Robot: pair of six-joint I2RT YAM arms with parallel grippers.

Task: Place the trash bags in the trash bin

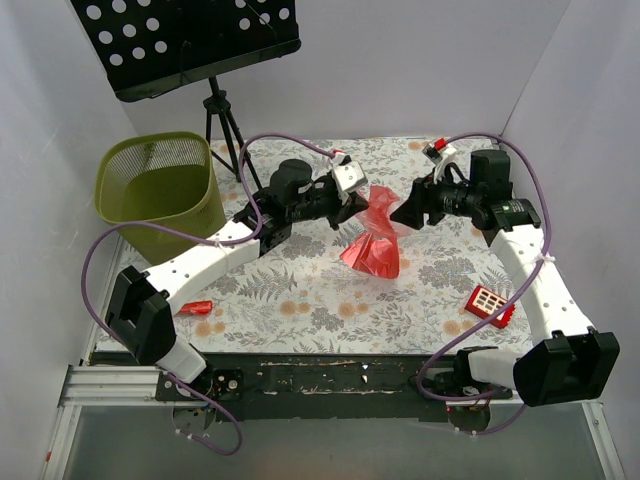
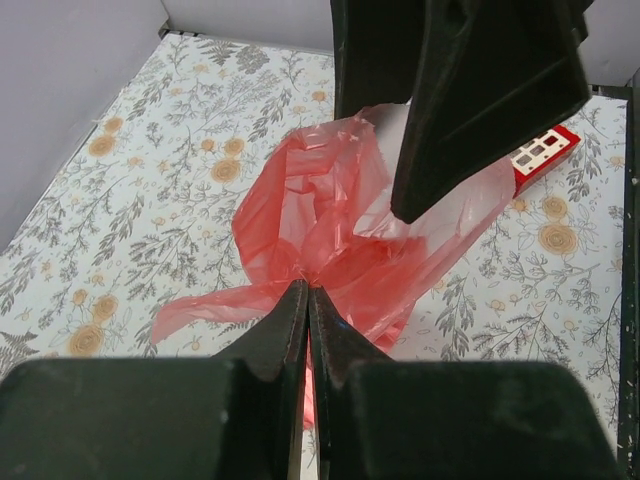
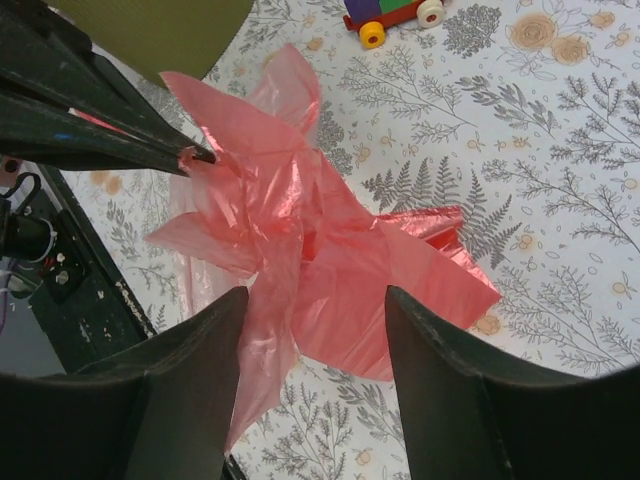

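A trash bag (image 1: 375, 250) of crinkly red-pink film hangs bunched above the middle of the floral table. My left gripper (image 1: 362, 207) is shut on its upper edge; in the left wrist view the jaws (image 2: 305, 292) pinch the gathered film (image 2: 320, 220). My right gripper (image 1: 405, 215) faces it from the right, open. In the right wrist view the bag (image 3: 330, 240) spreads just beyond that gripper (image 3: 312, 300), with a loose strip trailing by the left finger (image 3: 190, 380). The olive-green mesh trash bin (image 1: 160, 190) stands at the far left, upright.
A black perforated music stand (image 1: 190, 40) on a tripod rises behind the bin. A red block with white grid squares (image 1: 490, 303) lies at the right, and a small red stick (image 1: 195, 307) near the left arm. A wheeled toy (image 3: 390, 12) sits beyond the bag.
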